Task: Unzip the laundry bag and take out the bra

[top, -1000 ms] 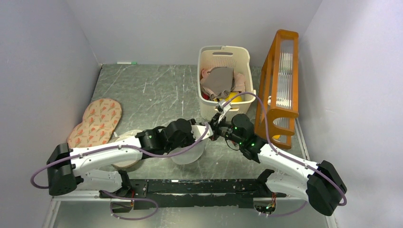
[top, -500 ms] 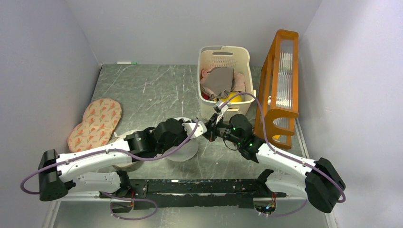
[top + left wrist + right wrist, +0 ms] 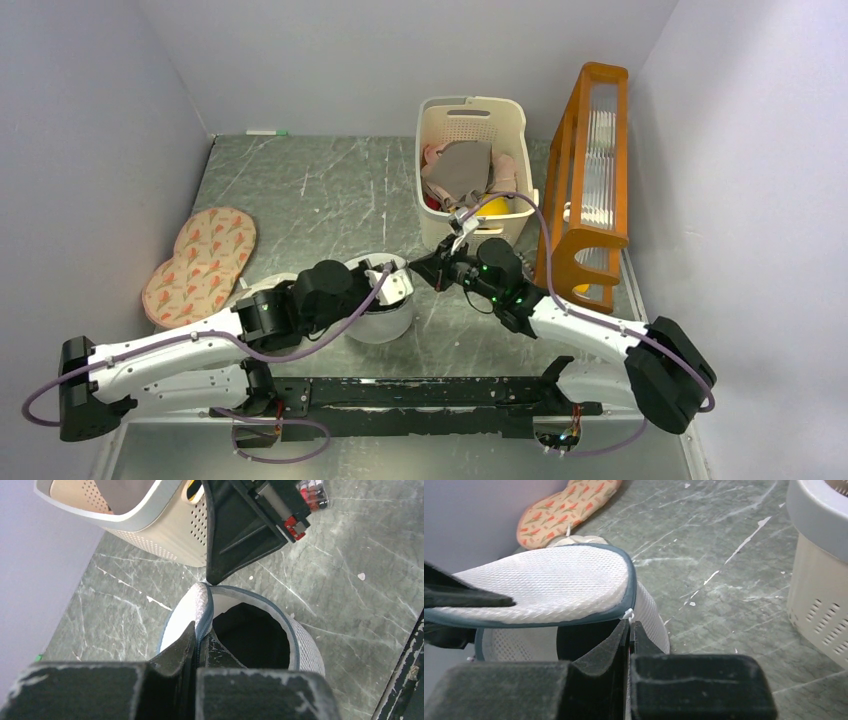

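The white mesh laundry bag [image 3: 385, 318] stands on the table between my arms, its dark zip rim open and its lid [image 3: 539, 582] lifted. My left gripper [image 3: 398, 283] is shut on the lid's zip edge, as the left wrist view [image 3: 201, 627] shows. My right gripper [image 3: 425, 268] is at the bag's right rim, shut on the small white zip pull [image 3: 627, 614]. Black fabric, the bra [image 3: 252, 635], fills the opening and also shows in the right wrist view [image 3: 581, 640]. Its cups and straps are hidden.
A cream slatted basket [image 3: 470, 108] with a grey-brown garment [image 3: 462, 170] stands behind the bag. An orange rack [image 3: 590, 170] leans at the right. Pink patterned pads [image 3: 205, 255] lie at the left, a cream round pad [image 3: 268, 287] beside the left arm.
The left arm has drawn back left and toward its base with the lid edge. The right gripper has moved left along the rim. The bag has opened wider.
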Controlling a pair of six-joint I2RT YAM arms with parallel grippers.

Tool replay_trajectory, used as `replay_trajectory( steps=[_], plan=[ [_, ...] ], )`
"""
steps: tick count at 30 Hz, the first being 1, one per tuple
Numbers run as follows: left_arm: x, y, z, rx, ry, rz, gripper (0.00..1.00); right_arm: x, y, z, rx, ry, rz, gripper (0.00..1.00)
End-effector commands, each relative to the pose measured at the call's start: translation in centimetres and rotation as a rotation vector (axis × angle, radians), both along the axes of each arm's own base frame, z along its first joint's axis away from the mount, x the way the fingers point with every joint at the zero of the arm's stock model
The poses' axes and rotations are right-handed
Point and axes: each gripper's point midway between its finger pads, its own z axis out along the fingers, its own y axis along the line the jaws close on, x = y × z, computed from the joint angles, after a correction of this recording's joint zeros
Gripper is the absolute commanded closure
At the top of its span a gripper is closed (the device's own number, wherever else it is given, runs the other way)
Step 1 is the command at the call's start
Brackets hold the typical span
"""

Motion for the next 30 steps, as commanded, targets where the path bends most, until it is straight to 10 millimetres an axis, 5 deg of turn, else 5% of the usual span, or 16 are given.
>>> replay_trajectory(
  steps=[1, 6, 11, 22, 30],
  plan=[
    [-0.3, -0.8, 3.2, -0.115, -0.078, -0.052, 0.93, 2.9, -0.6, 0.6, -0.030, -0.053, -0.098, 1.00],
    [0.5, -0.1, 2.6, -0.087, -0.088, 0.005, 0.93, 4.1, -0.7, 0.5, -0.062, -0.085, -0.120, 1.00],
    [2.3, 1.2, 0.1, 0.062, -0.075, 0.136, 0.91, 2.9, -0.7, 1.6, -0.047, -0.123, -0.062, 1.00],
    [3.7, 1.4, -2.6, 0.215, -0.040, 0.227, 0.53, 0.1, -0.4, 1.6, 0.008, -0.089, 0.043, 1.00],
    [3.1, -1.0, -2.3, 0.174, 0.010, 0.156, 0.42, -1.0, 0.0, 2.3, 0.025, -0.079, 0.059, 1.00]
  ],
)
